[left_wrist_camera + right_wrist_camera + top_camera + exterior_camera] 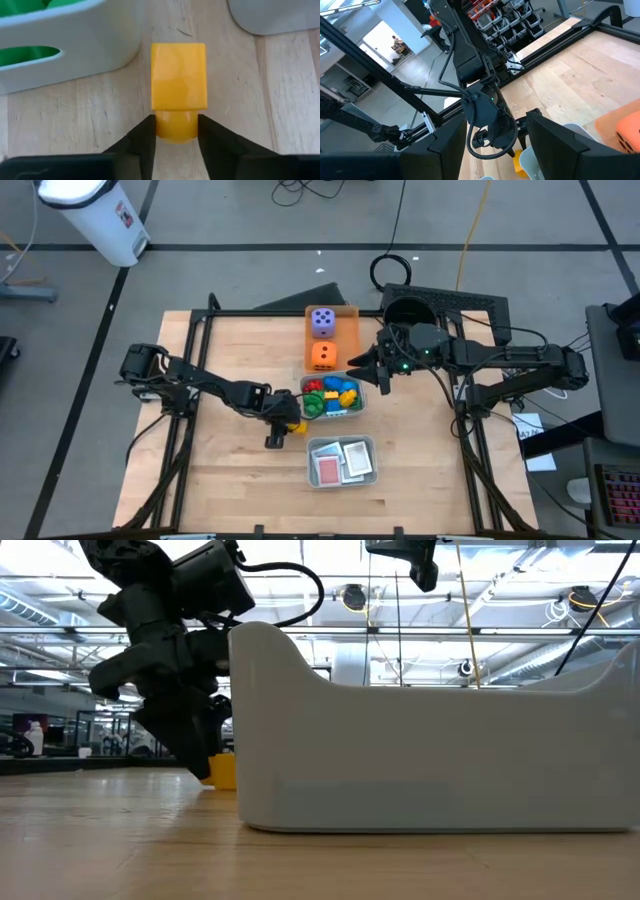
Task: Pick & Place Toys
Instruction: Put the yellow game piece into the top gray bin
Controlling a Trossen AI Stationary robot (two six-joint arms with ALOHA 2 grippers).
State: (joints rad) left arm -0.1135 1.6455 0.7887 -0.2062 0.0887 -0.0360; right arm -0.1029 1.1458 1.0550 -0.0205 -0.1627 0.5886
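I see the left end effector (pixel 175 142) clenched on the yellow brick (pixel 178 87), which sits on the counter (pixel 230 470) just beside the grey tray (pixel 357 408) (full of bricks). My right end effector (pixel 362 370) hovers open above that tray.

Bright, even light from above; some glare and blur.
Ceiling lamps (pixel 352 596) burn white behind the softly blurred grey tray (pixel 430 750). The yellow brick (pixel 178 80) carries pale glare; shadows on the table (pixel 230 470) stay faint.
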